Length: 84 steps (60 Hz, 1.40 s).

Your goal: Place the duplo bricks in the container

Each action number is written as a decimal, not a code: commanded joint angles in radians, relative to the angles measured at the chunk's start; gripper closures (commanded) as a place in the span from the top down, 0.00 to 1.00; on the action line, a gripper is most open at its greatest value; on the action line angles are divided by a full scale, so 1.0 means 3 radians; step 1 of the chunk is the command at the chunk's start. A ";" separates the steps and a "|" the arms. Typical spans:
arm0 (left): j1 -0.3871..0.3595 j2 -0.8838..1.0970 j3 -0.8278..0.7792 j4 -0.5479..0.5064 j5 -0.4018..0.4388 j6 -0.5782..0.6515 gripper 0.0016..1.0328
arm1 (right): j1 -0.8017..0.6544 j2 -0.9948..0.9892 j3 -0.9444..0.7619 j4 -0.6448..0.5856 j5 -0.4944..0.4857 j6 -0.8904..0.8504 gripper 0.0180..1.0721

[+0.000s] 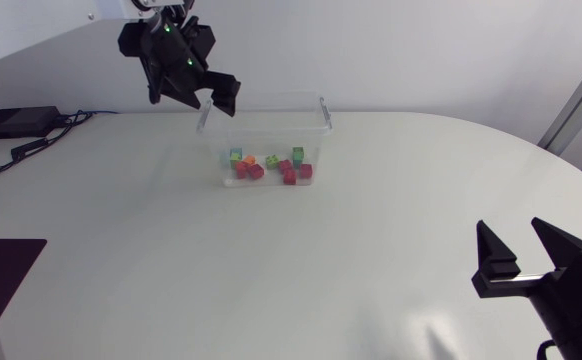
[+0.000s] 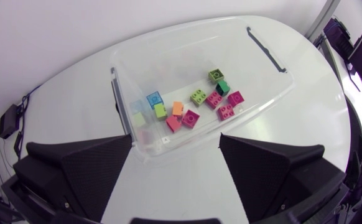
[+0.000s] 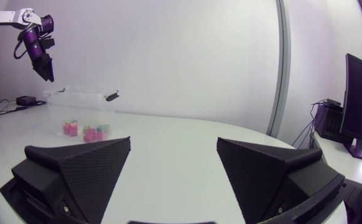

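Note:
A clear plastic container [image 1: 313, 128] stands at the back middle of the table. Several duplo bricks lie on its floor: pink and magenta ones [image 2: 225, 112], green ones [image 2: 198, 96], an orange one [image 2: 177, 108] and a blue one [image 2: 154, 98]. My left gripper [image 1: 193, 98] hangs open above the container's back left corner with nothing between its fingers. In the left wrist view it [image 2: 175, 146] looks down at a slant into the container [image 2: 268, 93]. My right gripper [image 1: 512, 235] stands open and empty at the table's front right, far from the container [image 3: 75, 99].
A black box [image 1: 11, 120] with cables lies at the table's back left. A dark patch [image 1: 6, 270] marks the table's left edge. The container has black clip handles [image 1: 325, 110] at its ends.

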 commanded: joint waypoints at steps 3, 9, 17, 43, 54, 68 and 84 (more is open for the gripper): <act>0.0068 -0.0312 -0.0448 0.0165 0.0018 0.0081 0.96 | -0.0023 -0.0030 -0.0068 0.0036 -0.0028 -0.0067 0.95; 0.0103 -0.0537 -0.0806 0.0349 0.0018 0.0111 0.96 | -0.0023 -0.0030 -0.0068 0.0041 -0.0028 -0.0067 0.95; 0.0226 -0.0890 -0.1322 0.0671 0.0018 0.0147 0.96 | -0.0023 -0.0030 -0.0068 0.0036 -0.0028 -0.0067 0.95; 0.0640 -0.2076 -0.2851 0.1632 0.0013 0.0290 0.96 | -0.0023 -0.0030 -0.0068 0.0036 -0.0028 -0.0062 0.95; 0.0737 -0.2547 -0.3536 0.2103 -0.0003 0.0285 0.96 | -0.0023 -0.0030 -0.0068 0.0036 -0.0028 -0.0062 0.95; 0.0886 -0.3181 -0.4293 0.2665 -0.0166 0.0280 0.96 | -0.0023 -0.0030 -0.0068 0.0036 -0.0028 -0.0067 0.95; 0.0881 -0.4152 -0.5137 0.3084 -0.0136 0.0285 0.96 | -0.0023 -0.0030 -0.0068 0.0036 -0.0028 -0.0067 0.95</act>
